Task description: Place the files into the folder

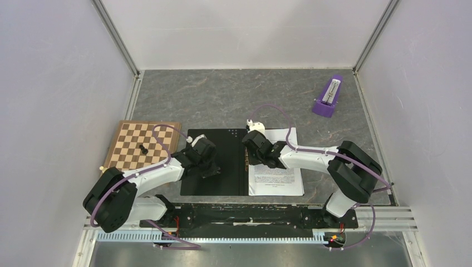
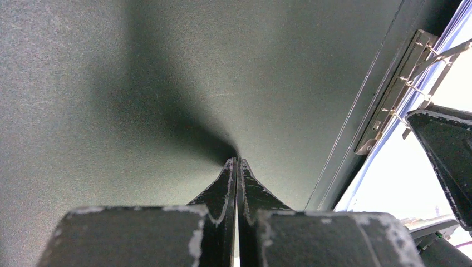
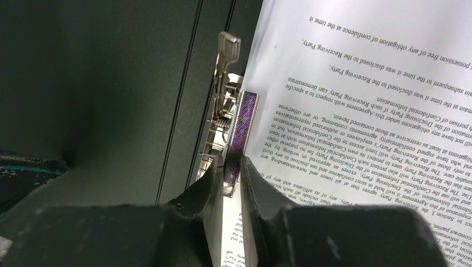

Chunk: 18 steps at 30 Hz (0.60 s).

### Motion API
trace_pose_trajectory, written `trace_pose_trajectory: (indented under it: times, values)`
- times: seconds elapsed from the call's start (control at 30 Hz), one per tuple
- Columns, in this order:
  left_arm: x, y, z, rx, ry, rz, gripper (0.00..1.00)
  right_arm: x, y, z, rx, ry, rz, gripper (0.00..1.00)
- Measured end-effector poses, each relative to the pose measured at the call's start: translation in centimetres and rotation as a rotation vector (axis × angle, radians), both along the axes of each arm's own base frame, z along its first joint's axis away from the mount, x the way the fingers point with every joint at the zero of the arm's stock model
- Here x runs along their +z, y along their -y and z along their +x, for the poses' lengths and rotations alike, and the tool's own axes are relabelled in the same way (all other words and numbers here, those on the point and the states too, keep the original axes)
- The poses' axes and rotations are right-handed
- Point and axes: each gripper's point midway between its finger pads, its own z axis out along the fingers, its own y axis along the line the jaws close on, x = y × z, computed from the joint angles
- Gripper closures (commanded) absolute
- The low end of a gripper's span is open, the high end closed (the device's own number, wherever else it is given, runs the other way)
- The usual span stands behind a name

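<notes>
Your left fingers (image 2: 230,181) are pressed shut, tips against the black inner left cover of the folder (image 1: 225,183), which lies open on the desk (image 1: 222,94) just ahead of the arm bases. Your right fingers (image 3: 214,183) pinch a shiny tab on the metal spine clip (image 3: 222,100), and the files (image 1: 276,178) lie on the folder's right half beside it. Left of the folder sits a chessboard (image 1: 131,142) with one dark piece (image 1: 143,149), and a purple metronome (image 1: 328,97) stands far right.

Right gripper (image 3: 231,169): fingers nearly closed, pinching the purple-sheened bar of the metal clip (image 3: 221,111). Black inside of the folder (image 3: 111,83) lies left. Printed papers (image 3: 362,111) lie right, their edge at the clip.
</notes>
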Motion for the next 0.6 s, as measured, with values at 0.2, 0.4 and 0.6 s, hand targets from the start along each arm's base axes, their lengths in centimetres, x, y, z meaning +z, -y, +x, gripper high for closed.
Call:
trace_pose_trajectory:
  times: [0.2, 0.4, 0.6]
  values:
    - [-0.02, 0.18, 0.22, 0.001, -0.003, -0.002, 0.97, -0.5, 0.08, -0.57, 0.006, -0.012, 0.016, 0.89]
    - [0.0, 0.31, 0.39, 0.001, -0.006, -0.003, 0.97, -0.68, 0.04, -0.77, 0.005, 0.005, 0.058, 0.89]
    - [0.01, 0.32, 0.42, 0.002, -0.009, -0.004, 0.97, -0.99, 0.11, -0.84, 0.005, 0.017, 0.075, 0.9]
